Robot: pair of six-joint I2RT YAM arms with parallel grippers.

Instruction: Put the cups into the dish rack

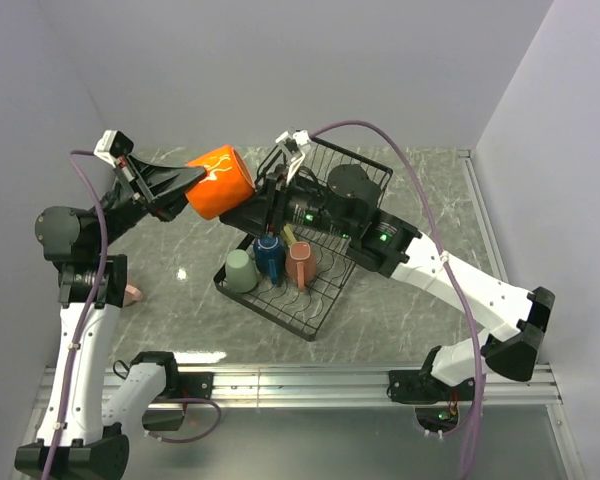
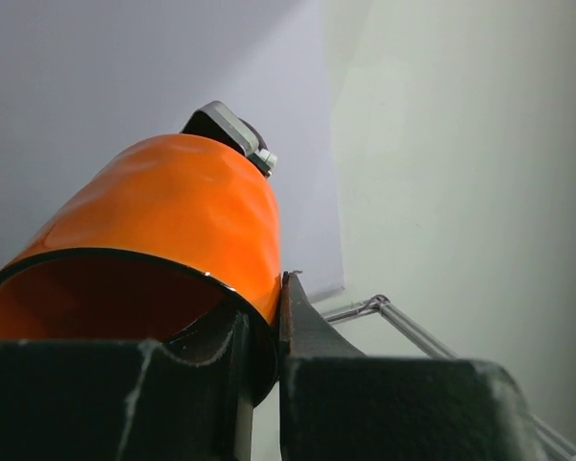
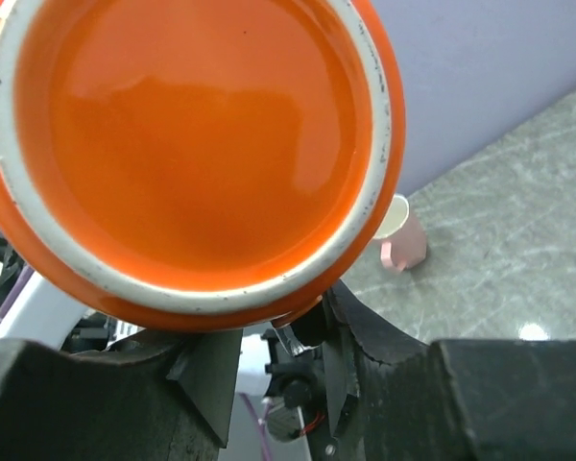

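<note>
An orange cup (image 1: pixel 220 182) hangs on its side in the air, left of the black dish rack (image 1: pixel 368 165). My left gripper (image 1: pixel 185 180) is shut on its rim, one finger inside the mouth and one outside (image 2: pixel 264 307). My right gripper (image 1: pixel 252 212) sits at the cup's other end. In the right wrist view the cup's white-ringed base (image 3: pixel 192 144) fills the upper left of the frame. The right gripper (image 3: pixel 278 331) has its fingers apart below that base, with a small orange part of the cup between them. Pale green (image 1: pixel 241 270), blue (image 1: pixel 270 257) and salmon (image 1: pixel 300 265) cups stand in the rack's tray.
A pink cup (image 1: pixel 132 293) lies on the marble table by the left arm, and it shows again in the right wrist view (image 3: pixel 401 235). A wire edge of the rack (image 2: pixel 417 326) runs below right in the left wrist view. White walls close in the left, back and right.
</note>
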